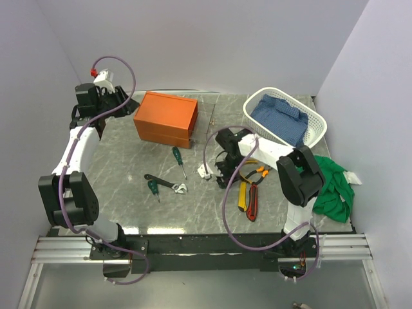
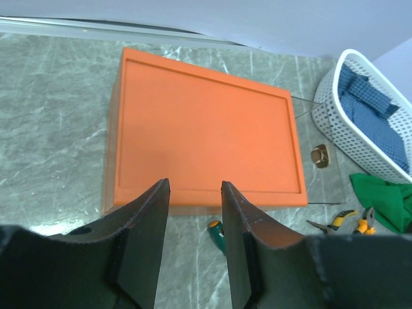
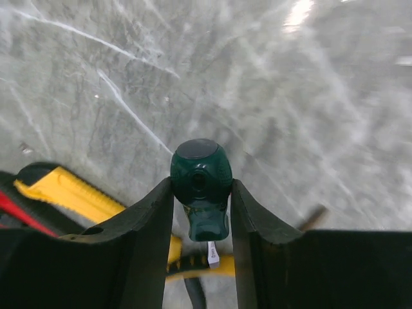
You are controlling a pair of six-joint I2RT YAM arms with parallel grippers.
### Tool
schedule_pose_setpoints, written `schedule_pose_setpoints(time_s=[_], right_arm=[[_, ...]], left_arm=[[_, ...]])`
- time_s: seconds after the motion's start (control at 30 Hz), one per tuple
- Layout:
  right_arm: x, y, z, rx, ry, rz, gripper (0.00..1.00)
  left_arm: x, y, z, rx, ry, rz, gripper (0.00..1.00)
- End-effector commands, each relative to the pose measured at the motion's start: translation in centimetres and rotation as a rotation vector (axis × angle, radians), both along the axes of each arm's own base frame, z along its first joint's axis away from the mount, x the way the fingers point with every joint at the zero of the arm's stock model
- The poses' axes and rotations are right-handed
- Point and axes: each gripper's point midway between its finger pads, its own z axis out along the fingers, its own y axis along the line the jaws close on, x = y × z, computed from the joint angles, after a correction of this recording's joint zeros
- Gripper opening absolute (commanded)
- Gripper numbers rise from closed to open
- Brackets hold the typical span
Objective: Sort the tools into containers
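Observation:
The orange box (image 1: 166, 119) stands open at the back left; its top (image 2: 206, 132) fills the middle of the left wrist view. My left gripper (image 1: 122, 103) hovers open and empty by the box's left end (image 2: 195, 193). My right gripper (image 1: 222, 170) is shut on a stubby green-handled screwdriver (image 3: 201, 177), held above the table. On the table lie a green screwdriver (image 1: 178, 161), a small green screwdriver (image 1: 154, 188), a black wrench (image 1: 166, 184), orange-yellow pliers (image 1: 254, 174), a yellow utility knife (image 1: 243, 193) and a red-black knife (image 1: 252, 203).
A white basket (image 1: 315, 129) holding a blue cloth (image 1: 280, 116) stands at the back right. A green cloth (image 1: 331, 183) lies at the table's right edge. White walls close in on the left, back and right.

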Motion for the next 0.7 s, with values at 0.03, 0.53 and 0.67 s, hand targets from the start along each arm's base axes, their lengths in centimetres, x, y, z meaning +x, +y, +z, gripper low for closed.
schedule_pose_setpoints(time_s=[0.03,0.53,0.67], right_arm=[[3.4,2.9,12.0,0.254,-0.037,-0.080,0.01],[18.9,8.9,27.7,1.000,0.160,-0.890,0.00],[22.7,9.2,26.7,1.058,0.333,-1.100,0.00]], left_arm=[[0.8,-0.7,2.0,-0.058,-0.063,-0.035,0.43],[0.9,-0.6,1.0,-0.032,-0.049,-0.037,0.42],[0.6,-0.2,0.5,-0.007,-0.043,-0.028,0.42]])
